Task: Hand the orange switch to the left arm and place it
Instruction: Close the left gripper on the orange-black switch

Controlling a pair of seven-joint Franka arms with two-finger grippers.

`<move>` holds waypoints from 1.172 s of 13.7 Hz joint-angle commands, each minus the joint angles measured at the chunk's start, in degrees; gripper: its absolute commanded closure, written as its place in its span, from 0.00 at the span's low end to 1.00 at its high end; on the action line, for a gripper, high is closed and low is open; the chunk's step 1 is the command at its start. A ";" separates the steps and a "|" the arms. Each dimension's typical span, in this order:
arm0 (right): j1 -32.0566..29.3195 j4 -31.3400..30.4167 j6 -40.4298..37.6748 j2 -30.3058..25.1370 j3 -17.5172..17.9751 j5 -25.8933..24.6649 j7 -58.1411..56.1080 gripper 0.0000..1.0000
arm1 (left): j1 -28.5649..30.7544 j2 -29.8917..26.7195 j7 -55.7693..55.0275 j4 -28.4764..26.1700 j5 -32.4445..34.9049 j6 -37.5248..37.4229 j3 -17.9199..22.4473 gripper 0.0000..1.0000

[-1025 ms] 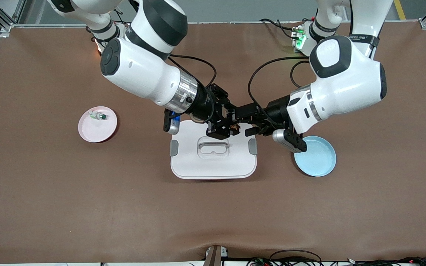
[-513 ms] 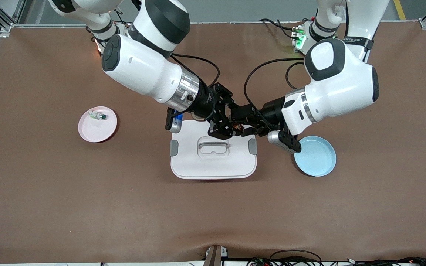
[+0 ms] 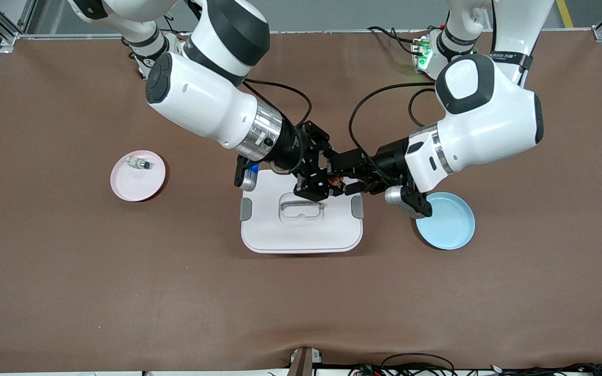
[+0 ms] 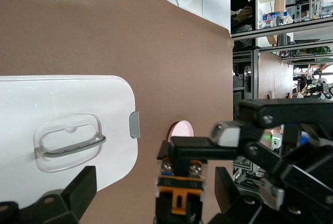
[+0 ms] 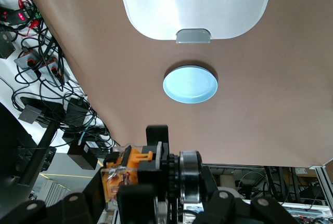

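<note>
Above the box (image 3: 301,219), the handover step: the right gripper (image 3: 315,184) pinches the orange switch (image 3: 335,183) while the left gripper (image 3: 344,176) has its jaws spread around it. Next, the left jaws likely must close before the right releases. Brown table (image 3: 123,287); cables and shelving surround it.

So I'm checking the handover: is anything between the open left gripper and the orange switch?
Nothing visible. The right gripper holds the orange switch above the box. The left gripper is open, its fingers on either side of the switch with only air between. The box lies below both.
</note>
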 commanded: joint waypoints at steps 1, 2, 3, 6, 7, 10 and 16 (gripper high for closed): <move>0.29 2.62 0.87 1.94 -0.01 0.85 0.74 1.00 | 0.41 -1.06 0.85 -0.31 -0.38 -1.05 -0.02 0.00; 0.55 2.62 1.05 1.94 -0.10 0.85 0.74 1.00 | 0.41 -0.97 1.38 -0.31 -0.29 -1.05 -0.02 0.00; 0.64 2.62 1.23 1.94 -0.10 0.85 0.74 1.00 | 0.41 -0.80 2.60 -0.31 -0.38 -1.05 -0.02 0.00; 0.64 2.62 1.58 1.94 -0.01 0.85 0.83 1.00 | 0.32 -0.36 3.31 -0.14 -0.47 -0.97 -0.02 0.15; 0.90 2.62 2.19 1.94 0.07 0.85 0.91 1.00 | 0.32 -0.44 3.58 -0.22 -0.38 -0.97 -0.02 0.18; 0.99 2.62 2.72 1.94 0.08 0.85 0.92 1.00 | 0.41 -0.45 5.07 -0.23 -0.47 -0.97 -0.02 0.58; 0.99 2.62 2.73 2.03 -0.01 0.85 0.83 1.00 | 0.50 -0.45 8.58 -0.31 -0.47 -0.97 -0.02 1.00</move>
